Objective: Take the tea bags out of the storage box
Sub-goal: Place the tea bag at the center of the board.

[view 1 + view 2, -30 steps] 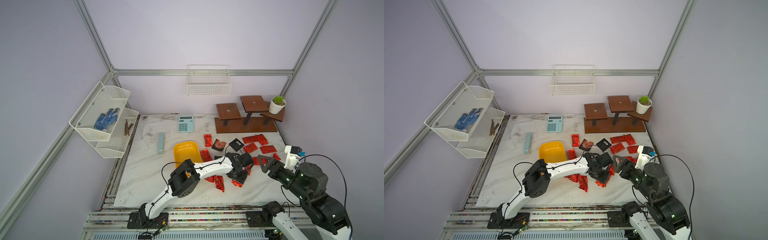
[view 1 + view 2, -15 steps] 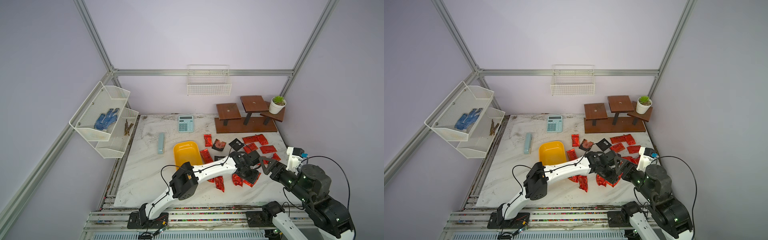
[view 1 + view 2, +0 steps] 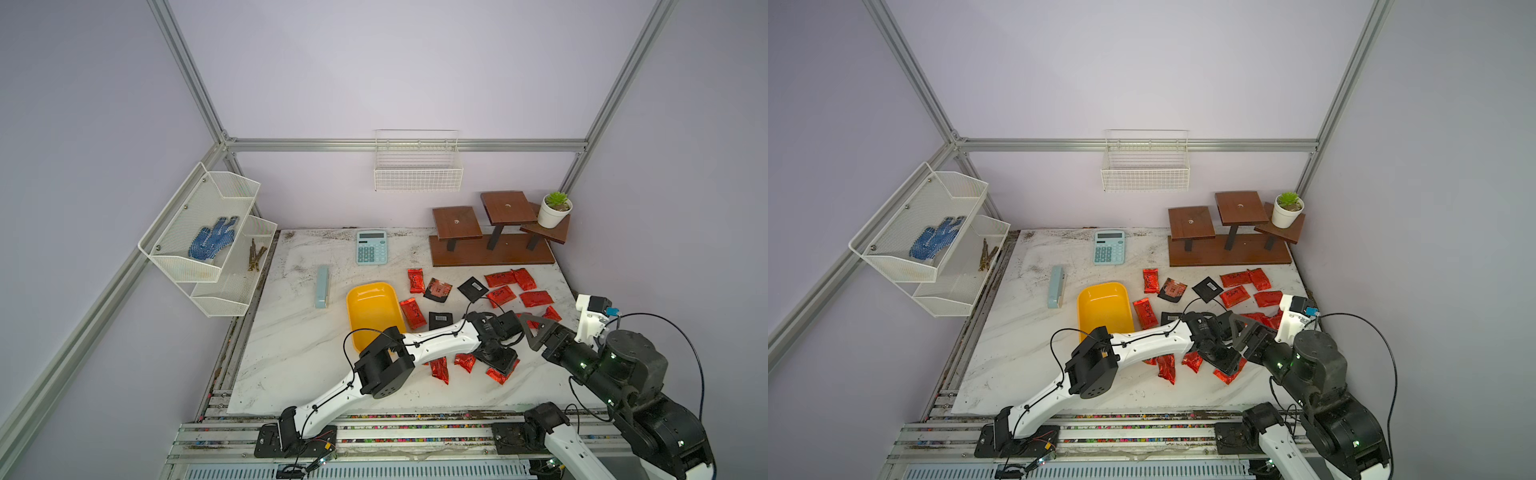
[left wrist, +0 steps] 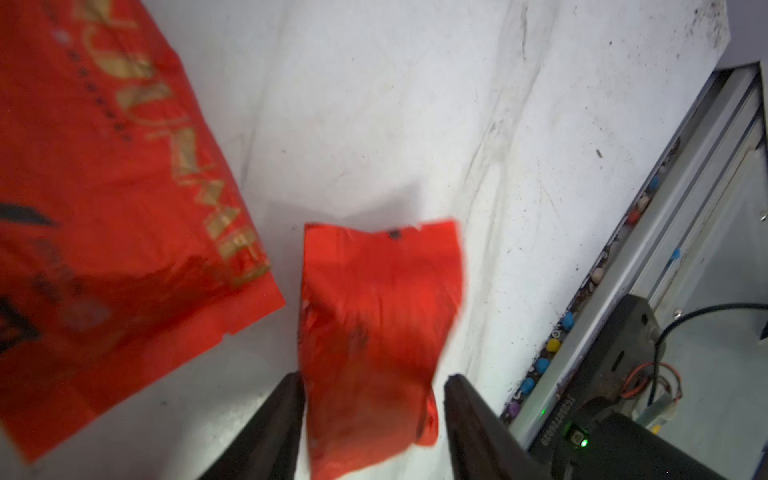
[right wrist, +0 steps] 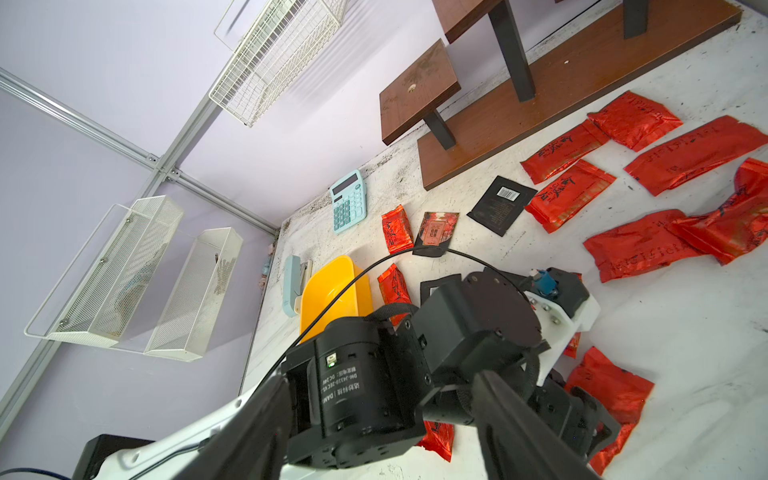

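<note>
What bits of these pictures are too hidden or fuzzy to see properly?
Storage box: near end partly behind the left arm in both top views.
Red sachet at the left pincer: blurred in the left wrist view, print unreadable.
Large red sachet beside it: cut off by that picture's edge.
Brown sticks on the mesh shelf: too small in both top views.

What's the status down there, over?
Left gripper open around a red sachet, over the table. Right gripper open, empty. Storage box looks empty; tea bags spread on table. Left arm crowds right gripper.
</note>
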Action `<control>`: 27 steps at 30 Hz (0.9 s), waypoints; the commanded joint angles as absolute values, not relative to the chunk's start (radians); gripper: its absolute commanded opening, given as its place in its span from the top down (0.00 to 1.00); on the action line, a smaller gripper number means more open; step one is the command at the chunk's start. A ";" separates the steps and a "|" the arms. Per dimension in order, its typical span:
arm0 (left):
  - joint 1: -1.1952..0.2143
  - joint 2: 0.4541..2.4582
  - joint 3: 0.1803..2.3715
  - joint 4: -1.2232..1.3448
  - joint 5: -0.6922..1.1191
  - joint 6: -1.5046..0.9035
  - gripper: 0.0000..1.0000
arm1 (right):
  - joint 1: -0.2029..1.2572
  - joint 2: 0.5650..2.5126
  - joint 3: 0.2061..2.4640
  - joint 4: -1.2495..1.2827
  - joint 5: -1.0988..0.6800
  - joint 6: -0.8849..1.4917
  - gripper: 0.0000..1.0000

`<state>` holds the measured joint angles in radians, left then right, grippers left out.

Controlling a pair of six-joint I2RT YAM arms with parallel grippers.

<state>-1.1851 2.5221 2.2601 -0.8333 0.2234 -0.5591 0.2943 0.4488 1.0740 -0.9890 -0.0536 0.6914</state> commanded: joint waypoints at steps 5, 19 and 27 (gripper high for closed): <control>-1.184 2.411 2.208 -0.822 0.137 -0.512 0.29 | 0.290 0.439 1.026 -0.962 -0.076 0.684 0.19; -1.152 1.992 1.949 -0.799 -0.063 -0.483 0.22 | 0.290 0.555 1.059 -0.803 -0.099 0.661 0.09; -1.082 1.679 1.695 -0.800 -0.245 -0.525 0.17 | 0.290 0.649 1.014 -0.665 -0.160 0.648 0.09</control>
<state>-1.1141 1.7840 1.7550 -0.8162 -0.1471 -0.5129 0.2924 0.6304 1.0420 -0.7563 -0.1249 0.6678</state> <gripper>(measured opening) 0.828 0.911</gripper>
